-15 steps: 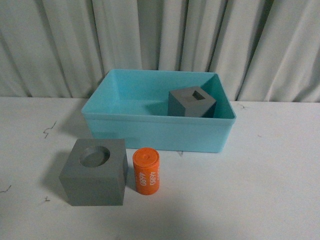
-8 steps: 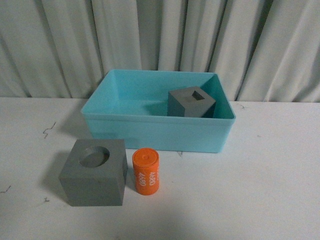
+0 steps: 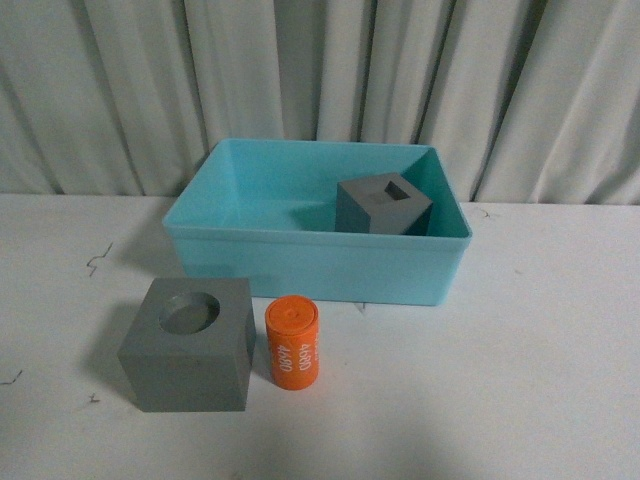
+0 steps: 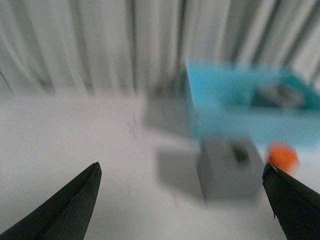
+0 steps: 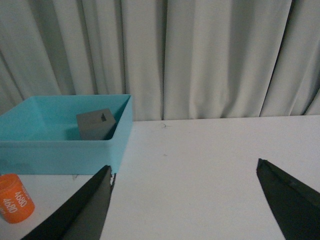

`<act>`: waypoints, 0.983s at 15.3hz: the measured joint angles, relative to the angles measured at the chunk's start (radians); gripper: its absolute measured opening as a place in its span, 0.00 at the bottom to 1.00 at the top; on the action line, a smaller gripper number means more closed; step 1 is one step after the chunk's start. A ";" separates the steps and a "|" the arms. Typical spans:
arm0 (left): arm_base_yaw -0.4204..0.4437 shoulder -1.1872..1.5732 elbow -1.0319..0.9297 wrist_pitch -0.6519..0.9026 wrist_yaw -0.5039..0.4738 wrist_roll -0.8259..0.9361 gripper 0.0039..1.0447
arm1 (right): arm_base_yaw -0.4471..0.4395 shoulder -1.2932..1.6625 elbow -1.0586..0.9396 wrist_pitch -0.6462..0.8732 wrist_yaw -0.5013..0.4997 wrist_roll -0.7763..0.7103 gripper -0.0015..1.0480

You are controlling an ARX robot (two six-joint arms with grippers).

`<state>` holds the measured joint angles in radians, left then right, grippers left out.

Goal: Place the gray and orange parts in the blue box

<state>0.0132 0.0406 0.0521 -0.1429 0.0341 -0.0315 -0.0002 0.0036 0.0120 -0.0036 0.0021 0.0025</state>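
Note:
The blue box [image 3: 310, 268] stands at the back middle of the white table. A gray cube with a rectangular recess [image 3: 382, 205] lies tilted inside it at the right. A gray cube with a round recess [image 3: 190, 343] sits on the table in front of the box, the orange cylinder [image 3: 292, 343] with white numerals right beside it. Neither gripper shows in the front view. My left gripper [image 4: 182, 172] is open and empty; its blurred view shows the cube [image 4: 227, 166], cylinder [image 4: 283, 157] and box [image 4: 240, 115] ahead. My right gripper [image 5: 184, 169] is open and empty over bare table, with the box [image 5: 60, 150] and cylinder [image 5: 14, 197] off to one side.
A pleated grey curtain [image 3: 320, 70] hangs behind the table. Small dark scuff marks [image 3: 97, 261] dot the white tabletop on the left.
The orange cylinder has not moved. The cubes and box have not moved.

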 joint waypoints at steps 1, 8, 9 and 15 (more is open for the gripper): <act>0.049 0.269 0.152 -0.256 0.090 -0.049 0.94 | 0.000 0.000 0.000 0.001 -0.001 0.000 0.92; -0.211 1.107 0.515 0.004 -0.002 -0.048 0.94 | 0.000 0.000 0.000 0.000 -0.002 0.000 0.94; -0.249 1.167 0.544 0.026 -0.021 -0.049 0.94 | 0.000 0.000 0.000 0.000 -0.002 0.000 0.94; -0.293 1.440 0.677 0.148 -0.097 -0.034 0.94 | 0.000 0.000 0.000 0.000 -0.002 0.000 0.94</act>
<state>-0.2794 1.4807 0.7288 0.0048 -0.0631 -0.0658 -0.0002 0.0036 0.0120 -0.0036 -0.0002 0.0025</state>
